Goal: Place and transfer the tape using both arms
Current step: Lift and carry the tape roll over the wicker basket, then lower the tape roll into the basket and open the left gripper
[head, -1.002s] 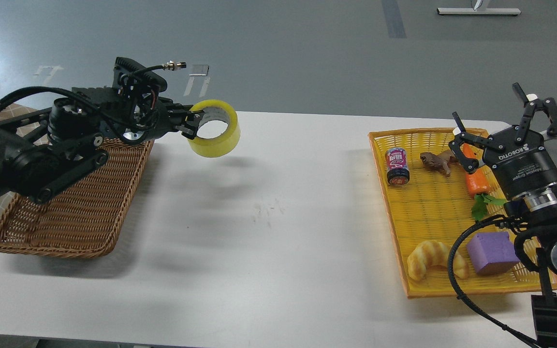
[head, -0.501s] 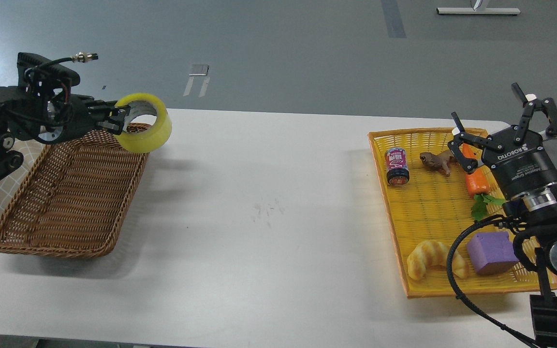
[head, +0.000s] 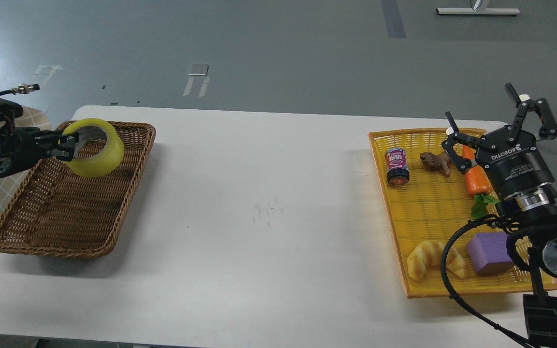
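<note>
Over yellow tray, spread right end effector marked "ROBOTIQ"; left end effector pinching tape.

one roll of tape, two baskets: a brown wicker one and a yellow one. in the yellow one: one can, one carrot, one croissant, one purple block, and one brown figure, maybe an animal. two grippers: left, right.

Left arm reaching in low at the desk's left edge, left gripper pointing right with fingers pinched on the tape's rim, right arm rising at the desk's right edge, right gripper raised, fingers spread wide, holding nothing
</note>
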Controlling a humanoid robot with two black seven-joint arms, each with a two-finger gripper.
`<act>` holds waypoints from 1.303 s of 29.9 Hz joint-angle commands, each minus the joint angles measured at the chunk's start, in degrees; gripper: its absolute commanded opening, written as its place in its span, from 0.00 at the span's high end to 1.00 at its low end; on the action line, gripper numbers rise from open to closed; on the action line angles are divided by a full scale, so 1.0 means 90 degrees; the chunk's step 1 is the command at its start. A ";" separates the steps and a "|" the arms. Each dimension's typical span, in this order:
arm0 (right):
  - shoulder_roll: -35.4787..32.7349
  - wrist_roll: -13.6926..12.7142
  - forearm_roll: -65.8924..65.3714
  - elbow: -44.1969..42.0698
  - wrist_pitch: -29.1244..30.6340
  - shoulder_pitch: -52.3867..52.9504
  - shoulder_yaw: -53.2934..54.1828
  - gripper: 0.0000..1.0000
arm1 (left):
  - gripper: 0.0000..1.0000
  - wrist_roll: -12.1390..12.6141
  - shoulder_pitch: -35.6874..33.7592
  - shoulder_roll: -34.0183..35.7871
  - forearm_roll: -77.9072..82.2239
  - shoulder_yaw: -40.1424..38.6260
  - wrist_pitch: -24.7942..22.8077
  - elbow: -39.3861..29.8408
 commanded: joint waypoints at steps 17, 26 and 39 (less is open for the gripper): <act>0.0022 0.0000 -0.0001 -0.0020 0.0000 -0.0006 0.0005 0.00 | 1.00 -0.0195 0.0826 -0.0093 -0.0057 -0.0001 0.0545 0.0470; 0.0022 0.0000 -0.0001 -0.0020 0.0000 -0.0006 0.0005 0.00 | 1.00 -0.0195 0.1109 -0.0103 -0.0047 -0.0001 0.0691 0.0490; 0.0022 0.0000 -0.0001 0.0000 0.0000 -0.0006 0.0005 0.00 | 1.00 -0.0195 0.1246 -0.0240 -0.0038 0.0009 0.0760 0.0636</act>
